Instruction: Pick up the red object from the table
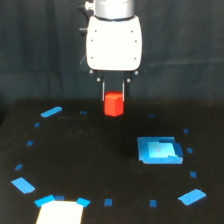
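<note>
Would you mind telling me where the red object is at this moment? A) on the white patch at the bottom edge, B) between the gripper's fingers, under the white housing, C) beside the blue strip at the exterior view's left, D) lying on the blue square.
B: the red object sits between the two thin fingers of the gripper, well apart from the blue square.

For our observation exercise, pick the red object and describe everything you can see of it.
The red object is a small, chunky, bright red-orange block with faceted sides, plain and matte-looking. It sits upright between the two thin fingers of the claw, which close on its upper part from both sides. It hangs below the white arm head, near the far edge of the black table; whether it still touches the table cannot be told.
</note>
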{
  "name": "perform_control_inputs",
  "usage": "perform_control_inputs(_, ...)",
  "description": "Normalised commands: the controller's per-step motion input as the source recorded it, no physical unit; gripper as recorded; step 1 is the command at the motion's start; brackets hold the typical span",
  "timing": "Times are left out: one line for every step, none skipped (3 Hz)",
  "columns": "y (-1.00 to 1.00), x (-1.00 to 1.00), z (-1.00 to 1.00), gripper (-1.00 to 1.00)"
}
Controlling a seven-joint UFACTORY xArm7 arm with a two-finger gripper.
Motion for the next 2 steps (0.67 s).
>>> perform_control_inputs(0.26, 0.23, -0.05, -1.00)
perform_control_inputs(0.27, 0.01, 0.00, -0.94)
